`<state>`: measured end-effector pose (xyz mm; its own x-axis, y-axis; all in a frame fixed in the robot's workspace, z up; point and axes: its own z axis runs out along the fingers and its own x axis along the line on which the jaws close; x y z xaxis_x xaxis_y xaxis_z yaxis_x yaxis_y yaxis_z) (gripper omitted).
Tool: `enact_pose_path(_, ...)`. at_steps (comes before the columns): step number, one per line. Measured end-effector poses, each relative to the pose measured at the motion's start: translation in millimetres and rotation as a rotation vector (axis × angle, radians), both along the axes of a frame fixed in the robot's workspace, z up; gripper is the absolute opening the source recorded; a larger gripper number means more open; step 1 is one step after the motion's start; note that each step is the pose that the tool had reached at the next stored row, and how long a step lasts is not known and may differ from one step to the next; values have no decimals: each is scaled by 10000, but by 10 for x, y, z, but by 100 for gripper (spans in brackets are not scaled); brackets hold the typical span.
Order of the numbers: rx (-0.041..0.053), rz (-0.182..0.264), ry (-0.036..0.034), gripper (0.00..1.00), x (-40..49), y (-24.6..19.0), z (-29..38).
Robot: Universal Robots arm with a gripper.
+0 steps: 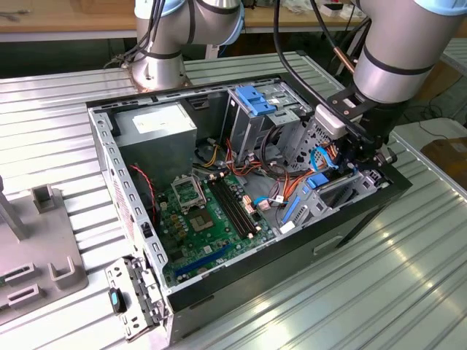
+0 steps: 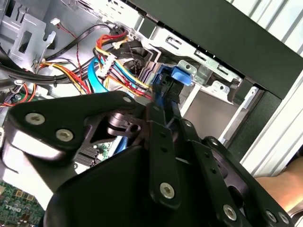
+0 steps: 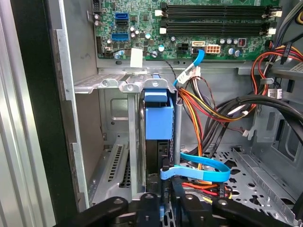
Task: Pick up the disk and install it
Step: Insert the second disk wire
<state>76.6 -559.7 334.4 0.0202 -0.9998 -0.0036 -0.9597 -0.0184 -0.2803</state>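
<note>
At the exterior view's right, my claw (image 1: 363, 154) is shut and empty beside the disk (image 3: 158, 118), which stands edge-on in the drive bay (image 3: 120, 85).

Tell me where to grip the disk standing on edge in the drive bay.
Probably take the disk by its exposed blue-railed edge, coming straight in through the open side of the case: metal bay walls flank its broad faces, leaving that edge free.
</note>
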Motion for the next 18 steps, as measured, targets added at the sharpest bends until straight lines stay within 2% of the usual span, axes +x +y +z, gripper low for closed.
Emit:
enact_pose_path(1, -9, 0, 2, 24, 0, 0, 4)
enact_pose_path(2, -9, -1, 2, 35, 0, 0, 4)
enact_pose_path(3, -10, -1, 2, 42, -1, 0, 4)
enact_pose_path(6, -11, -1, 2, 42, -1, 0, 8)
enact_pose_path(7, -10, -1, 2, 42, -1, 0, 29)
enact_pose_path(10, -10, -1, 2, 42, -1, 0, 136)
enact_pose_path(12, -10, -1, 2, 42, -1, 0, 234)
enact_pose_path(13, -11, -1, 2, 42, -1, 0, 255)
enact_pose_path(16, -9, -1, 2, 42, 26, 0, 266)
enact_pose_path(18, 4, -5, 2, 42, 46, 0, 223)
